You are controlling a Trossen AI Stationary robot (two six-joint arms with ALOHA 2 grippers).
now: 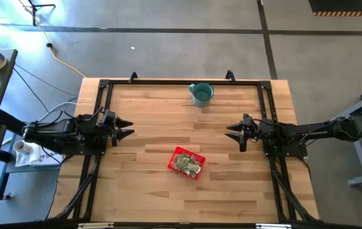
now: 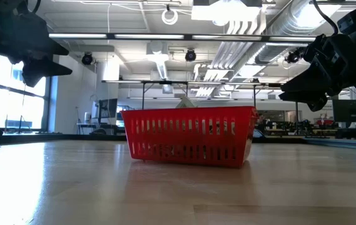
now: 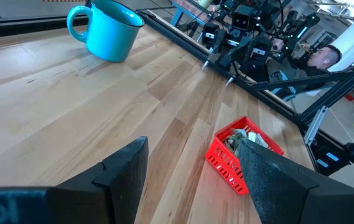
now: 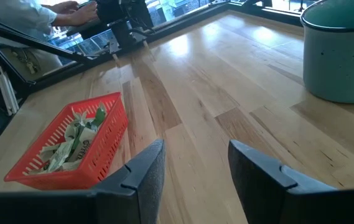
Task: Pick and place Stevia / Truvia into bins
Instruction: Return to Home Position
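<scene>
The Stevia packets are lying in a loose heap inside the red basket. In the low view, one corner of a packet is showing just above the rim. The basket is sitting turned at an angle on the tabletop, about midway between the left and right edges. It is closer to the edge opposite the teal mug.

The left end effector is hovering near the left edge, pointing inward, with its fingers spread apart and gripping nothing. The right end effector is hovering near the right edge, facing the left one, and its fingers are also spread and empty. The basket is lying well apart from both, between them but off their line. In the low view both are hanging higher than the basket's rim.

A wide band of bare wood is lying open between the two end effectors, and also between the basket and the mug. The mug is standing close to the far edge. A black frame is running along the left, far and right edges.
</scene>
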